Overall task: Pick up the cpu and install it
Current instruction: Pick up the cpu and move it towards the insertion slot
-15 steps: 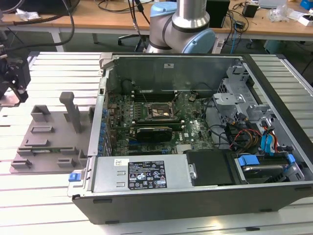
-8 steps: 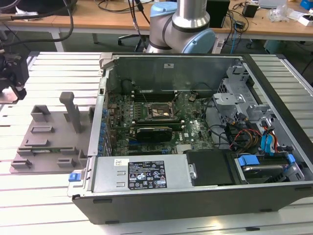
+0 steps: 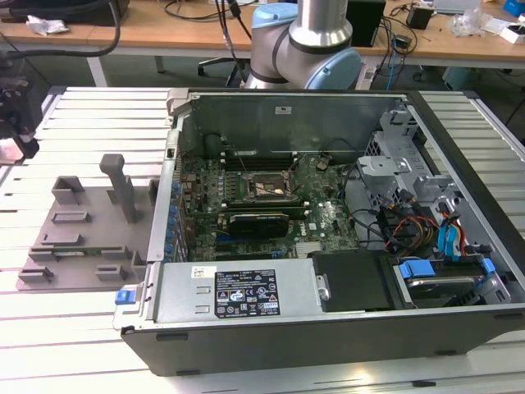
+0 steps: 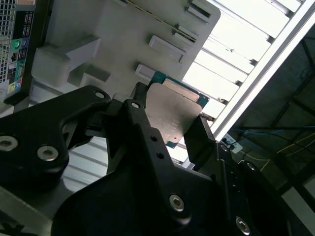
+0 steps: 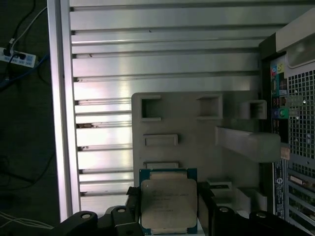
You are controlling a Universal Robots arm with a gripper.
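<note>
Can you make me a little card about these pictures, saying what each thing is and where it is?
tray: grey plastic, on the slatted metal table
cpu: silvery square, green edge, held in the air by the gripper
gripper: black, straddling the cpu
computer case: open, beside the tray, motherboard showing

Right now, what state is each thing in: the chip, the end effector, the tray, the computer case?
Silvery-grey square cpu: gripped by its edges, metal top toward the wrist cameras.
Black end effector: shut on the cpu.
Grey plastic fixture tray: flat on the slatted metal table.
Black computer case: on its side, panel off, motherboard exposed.
</note>
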